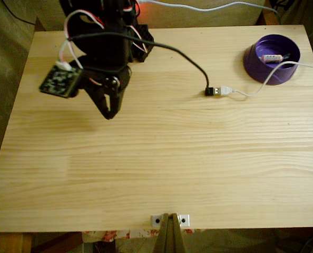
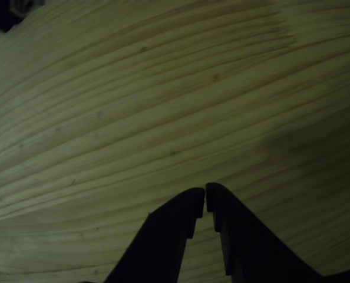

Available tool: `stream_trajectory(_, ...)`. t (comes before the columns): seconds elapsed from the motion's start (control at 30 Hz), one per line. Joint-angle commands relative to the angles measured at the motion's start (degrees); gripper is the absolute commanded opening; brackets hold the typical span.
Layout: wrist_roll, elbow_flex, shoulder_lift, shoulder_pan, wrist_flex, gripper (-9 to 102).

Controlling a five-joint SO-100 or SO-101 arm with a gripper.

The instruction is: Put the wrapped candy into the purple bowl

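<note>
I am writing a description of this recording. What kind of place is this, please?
Probably a home or hobby workspace, not a lab: a plain wooden table carrying a small black arm with its gripper shut, loose USB cables, and a purple bowl holding a wrapped candy.

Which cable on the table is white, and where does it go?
The white cable is the one running from the silver USB plug to the right, past the purple bowl. The black cable runs left from the plug toward the arm.
</note>
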Motion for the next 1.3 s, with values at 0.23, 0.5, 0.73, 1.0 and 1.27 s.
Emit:
stream_trajectory(0.23, -1.49, 6.33, 8.00, -2.11, -5.89, -2)
stream_trajectory(0.5, -4.04, 15.47, 33.31, -1.32, 2.46, -2)
stream_trajectory(0.73, -3.16, 16.08, 36.83, -0.09, 5.01, -2)
stream_trajectory(1.0, -3.16, 16.08, 36.83, -0.09, 5.01, -2)
stream_trajectory(1.27, -3.16, 16.08, 36.83, -0.09, 5.01, -2)
